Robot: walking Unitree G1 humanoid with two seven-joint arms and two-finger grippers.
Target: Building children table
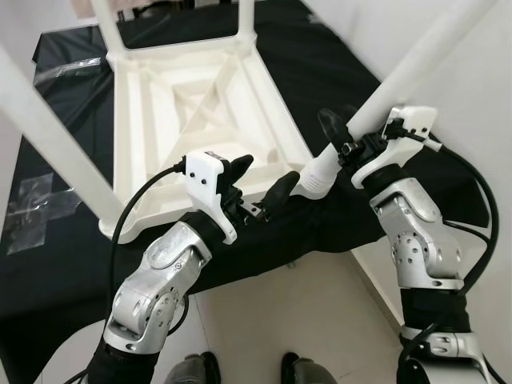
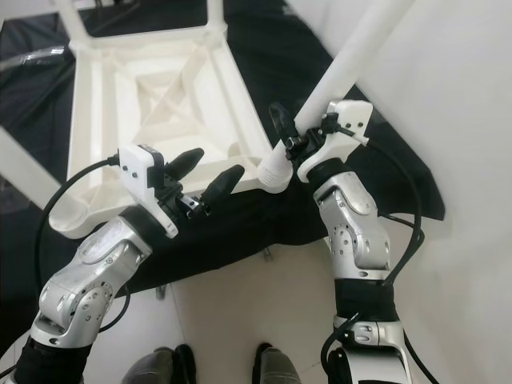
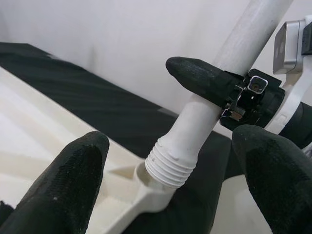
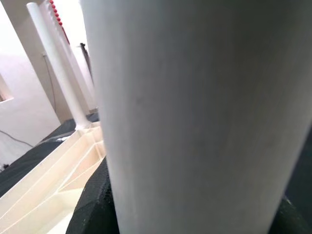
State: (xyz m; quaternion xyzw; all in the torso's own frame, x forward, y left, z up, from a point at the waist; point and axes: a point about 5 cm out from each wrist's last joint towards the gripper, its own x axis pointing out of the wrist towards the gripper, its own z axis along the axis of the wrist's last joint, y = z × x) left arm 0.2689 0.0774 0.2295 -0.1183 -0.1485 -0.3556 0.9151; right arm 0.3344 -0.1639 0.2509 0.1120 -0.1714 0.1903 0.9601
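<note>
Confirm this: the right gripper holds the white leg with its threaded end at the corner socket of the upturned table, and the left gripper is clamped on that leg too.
Wrong on the left gripper. In the left wrist view its fingers stand open, apart from the white leg. The rest holds: the right gripper grips that leg, threaded end at the corner socket of the upturned table.

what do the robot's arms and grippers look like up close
Both arms are silver metal with rounded joint housings and black sleeving. The left gripper and right gripper each have two long black matte fingers on a white plastic wrist mount; a black cable loops from each mount back along its arm.
</note>
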